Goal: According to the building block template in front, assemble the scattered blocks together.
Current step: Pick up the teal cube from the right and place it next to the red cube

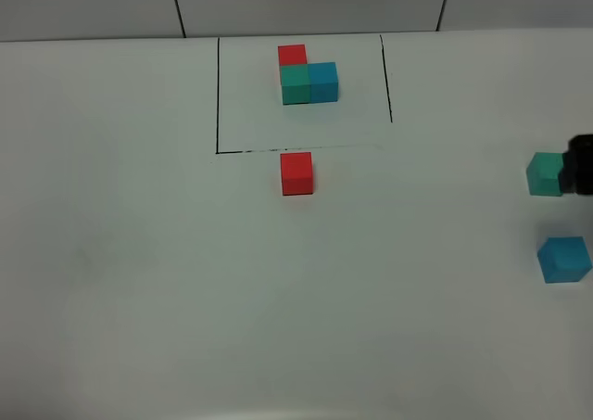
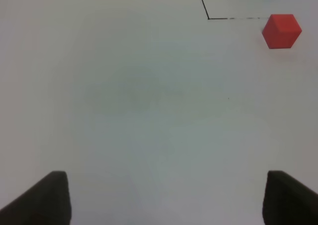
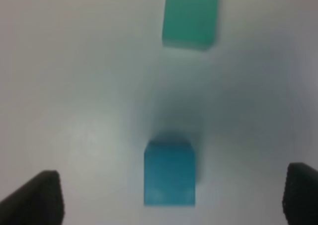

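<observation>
High view: the template (image 1: pixel 309 79) stood fixed; the red block (image 1: pixel 296 173) lay just outside its frame, the teal block (image 1: pixel 545 173) and blue block (image 1: pixel 564 259) well to its right.
Left wrist: the left gripper (image 2: pixel 164 200) was spread, empty.
Right wrist: the right gripper (image 3: pixel 174 185) was spread, heading for the teal block, probably starting a pickup that needs descent, then closing.

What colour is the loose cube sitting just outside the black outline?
The loose cube is red, clearest in the exterior high view.
</observation>
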Robot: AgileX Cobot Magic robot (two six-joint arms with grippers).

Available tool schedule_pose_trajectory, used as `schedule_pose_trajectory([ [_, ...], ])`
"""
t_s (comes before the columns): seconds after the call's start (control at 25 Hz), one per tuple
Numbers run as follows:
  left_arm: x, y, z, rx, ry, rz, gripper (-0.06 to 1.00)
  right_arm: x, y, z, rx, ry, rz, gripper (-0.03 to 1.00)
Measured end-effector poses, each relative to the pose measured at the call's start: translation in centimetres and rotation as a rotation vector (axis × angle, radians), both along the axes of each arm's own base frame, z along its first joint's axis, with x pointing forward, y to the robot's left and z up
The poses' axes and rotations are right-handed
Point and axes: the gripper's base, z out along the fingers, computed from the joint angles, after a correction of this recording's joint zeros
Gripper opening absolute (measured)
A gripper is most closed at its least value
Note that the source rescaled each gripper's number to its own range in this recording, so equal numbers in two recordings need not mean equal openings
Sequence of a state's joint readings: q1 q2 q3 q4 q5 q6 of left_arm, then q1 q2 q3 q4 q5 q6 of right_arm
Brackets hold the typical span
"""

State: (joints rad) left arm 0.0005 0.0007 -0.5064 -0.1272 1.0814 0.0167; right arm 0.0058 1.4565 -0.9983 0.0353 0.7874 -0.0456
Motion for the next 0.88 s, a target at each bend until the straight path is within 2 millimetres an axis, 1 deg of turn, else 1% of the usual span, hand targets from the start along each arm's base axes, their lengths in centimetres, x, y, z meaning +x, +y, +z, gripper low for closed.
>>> schedule_pose_trajectory([
  [0.12, 0.0, 0.0, 0.0, 0.001, 0.0, 0.001, 0.84, 4.1, 0.0, -1.8, -0.007, 0.044, 0.016, 0.86],
  [0.16, 0.0, 0.0, 0.0, 0.001, 0.0, 0.001, 0.84, 5.2, 0.0, -2.1, -0.008, 0.048, 0.02, 0.86],
  [0.2, 0.0, 0.0, 0.0, 0.0, 0.0, 0.001, 0.84, 6.2, 0.0, -2.7, -0.011, 0.059, 0.025, 0.86],
  [0.32, 0.0, 0.0, 0.0, -0.001, 0.0, 0.002, 0.84, 8.3, 0.0, -4.4, -0.018, 0.093, 0.041, 0.86],
  [0.48, 0.0, 0.0, 0.0, -0.001, 0.0, 0.002, 0.84, 9.8, 0.0, -7.0, -0.016, 0.138, 0.041, 0.86],
  [0.64, 0.0, 0.0, 0.0, 0.0, 0.0, 0.002, 0.84, 10.5, -0.1, -9.0, -0.015, 0.156, 0.035, 0.86],
  [0.88, 0.0, 0.0, 0.0, 0.0, 0.0, 0.002, 0.84, 11.0, -1.5, -11.0, -0.009, 0.176, -0.003, 0.86],
])
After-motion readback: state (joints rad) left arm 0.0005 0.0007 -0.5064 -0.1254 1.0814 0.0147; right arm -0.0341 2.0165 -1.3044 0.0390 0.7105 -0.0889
